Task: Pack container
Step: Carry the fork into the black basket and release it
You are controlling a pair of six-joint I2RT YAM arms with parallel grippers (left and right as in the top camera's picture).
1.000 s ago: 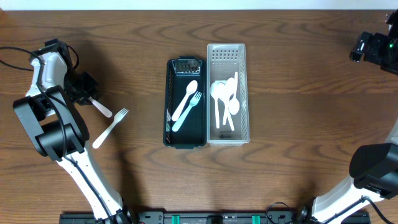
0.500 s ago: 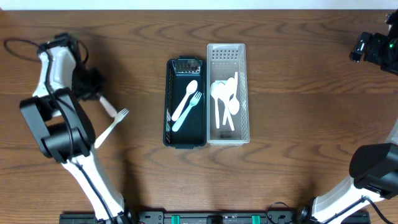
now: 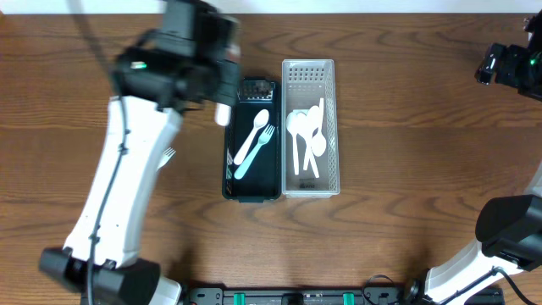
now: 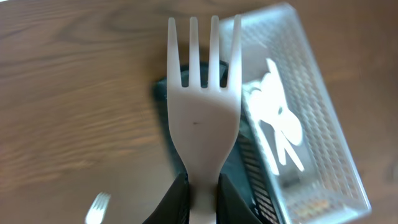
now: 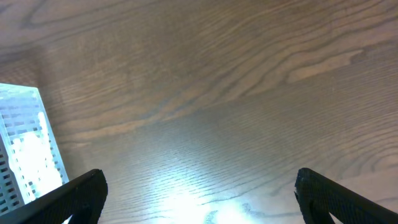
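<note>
My left gripper (image 3: pixel 222 108) is shut on a white plastic fork (image 4: pixel 203 106), held tines forward above the far left corner of the black container (image 3: pixel 229 174). That container holds a white spoon (image 3: pixel 252 135) and a pale turquoise fork (image 3: pixel 262 144). The clear white basket (image 3: pixel 308 68) beside it holds several white spoons (image 3: pixel 305 131). In the left wrist view the black container (image 4: pixel 249 171) lies under the held fork, with the basket (image 4: pixel 326 134) to the right. My right gripper (image 5: pixel 199 193) is open and empty over bare table at the far right (image 3: pixel 508 68).
A second loose white fork (image 4: pixel 96 208) lies on the wooden table left of the black container, mostly hidden under my left arm in the overhead view. The basket's corner (image 5: pixel 25 149) shows at the left of the right wrist view.
My left arm has swung from the table's far left to the black container, carrying a white fork off the table. The right arm has not moved.
</note>
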